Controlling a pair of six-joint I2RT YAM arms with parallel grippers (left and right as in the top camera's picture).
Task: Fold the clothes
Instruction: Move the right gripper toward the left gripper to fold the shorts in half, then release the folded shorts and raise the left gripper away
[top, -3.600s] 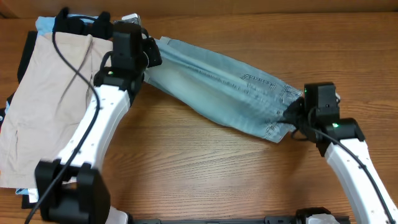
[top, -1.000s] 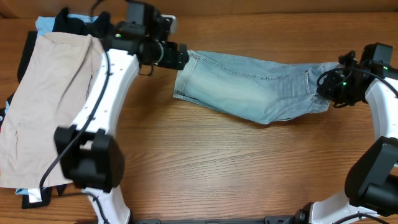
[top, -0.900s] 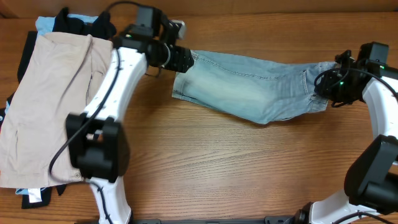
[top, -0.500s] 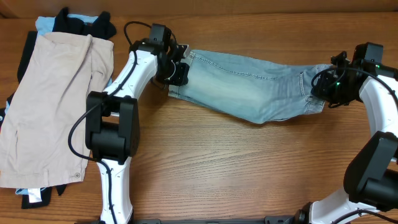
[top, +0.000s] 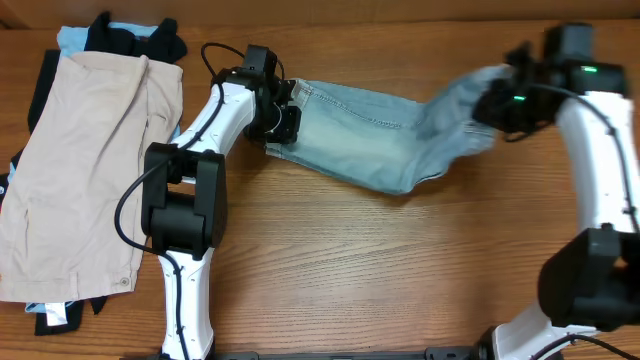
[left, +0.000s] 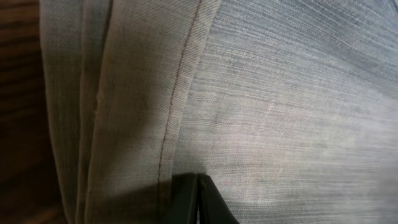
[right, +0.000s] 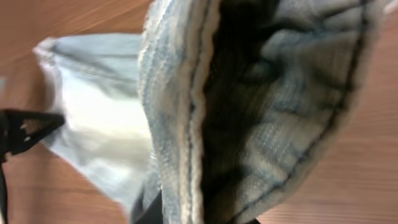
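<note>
The light-blue denim shorts (top: 360, 135) lie stretched across the back of the table. My left gripper (top: 283, 118) is shut on their left end, low at the table. In the left wrist view its closed fingertips (left: 198, 185) meet on the denim (left: 280, 93), next to a stitched seam. My right gripper (top: 497, 105) is shut on the right end and holds it lifted and curled over toward the left. In the right wrist view the bunched denim (right: 261, 93) hangs over and hides the fingers.
A pile of beige shorts (top: 90, 150) lies at the left, over black (top: 130, 40) and sky-blue (top: 70, 38) garments. Bare wooden table (top: 350, 270) shows in front of the denim. The left arm's base stands at the front left.
My right gripper has raised the right end of the denim and carried it leftward, so the shorts look shorter. My left gripper has come down at the left end and stays there.
</note>
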